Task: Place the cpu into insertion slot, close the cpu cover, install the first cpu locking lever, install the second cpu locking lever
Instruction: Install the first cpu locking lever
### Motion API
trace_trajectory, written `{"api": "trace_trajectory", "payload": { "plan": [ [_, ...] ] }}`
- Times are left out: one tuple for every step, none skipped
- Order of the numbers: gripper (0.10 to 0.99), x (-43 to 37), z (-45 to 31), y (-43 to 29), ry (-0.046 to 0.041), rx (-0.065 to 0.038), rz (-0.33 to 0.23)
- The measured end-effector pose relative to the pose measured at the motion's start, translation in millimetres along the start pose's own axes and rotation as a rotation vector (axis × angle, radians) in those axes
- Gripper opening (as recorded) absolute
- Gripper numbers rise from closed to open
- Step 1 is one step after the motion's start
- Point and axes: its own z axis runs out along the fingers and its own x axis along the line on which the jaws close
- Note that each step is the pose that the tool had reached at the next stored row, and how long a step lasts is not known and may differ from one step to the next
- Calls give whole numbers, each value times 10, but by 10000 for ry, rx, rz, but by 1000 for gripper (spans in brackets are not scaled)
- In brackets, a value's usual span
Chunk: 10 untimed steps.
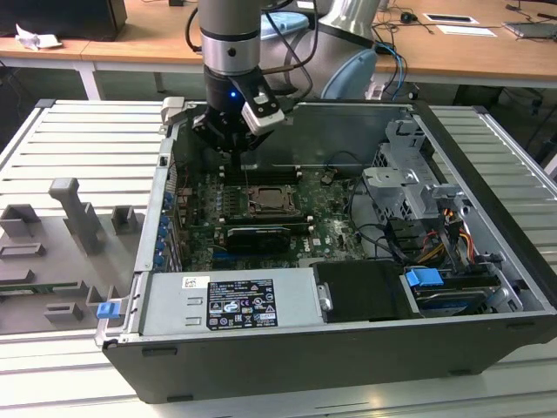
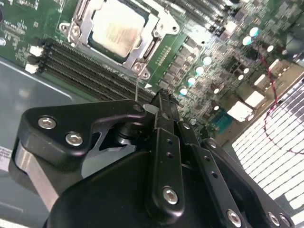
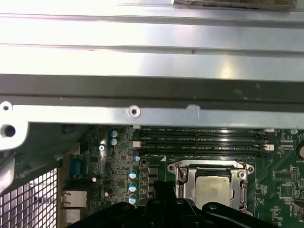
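The cpu point(image 2: 116, 33) lies flat in the insertion slot point(image 1: 265, 203) on the green board, its pale metal face showing. The silver cpu cover point(image 2: 151, 46) lies down around it, framing the chip point(image 3: 213, 187) in its window. A thin wire lever point(image 2: 136, 88) rises from the socket's corner toward my gripper. The gripper point(image 2: 161, 99) hangs above the memory slots just beyond the socket, black fingers pressed together with nothing visible between them. In the exterior view the gripper point(image 1: 244, 162) is over the rear of the board, slightly behind the socket.
Long black memory slots point(image 2: 90, 64) run beside the socket. The case's metal wall point(image 3: 152, 90) stands close behind the gripper. A black card point(image 1: 254, 233), a drive cage point(image 1: 409, 187) with cables and a power supply point(image 1: 239, 300) fill the rest of the case.
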Motion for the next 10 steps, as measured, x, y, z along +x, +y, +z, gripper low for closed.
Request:
{"api": "trace_trajectory", "payload": {
  "plan": [
    [106, -1, 1, 18, 0, -1, 0],
    [106, -1, 2, 31, 0, 0, -1],
    [106, -4, 5, 43, 1, 0, -1],
    [106, -12, 8, 54, 0, 0, -2],
    [106, -33, 12, 67, 1, 0, -3],
    [106, -64, 18, 78, 0, 0, -2],
    [106, -116, 26, 86, 2, 1, -1],
    [106, -162, 33, 89, 1, 0, 0],
    [106, -199, 38, 90, 1, -1, -2],
    [106, -230, 42, 91, 3, 0, -2]
  ]
}}
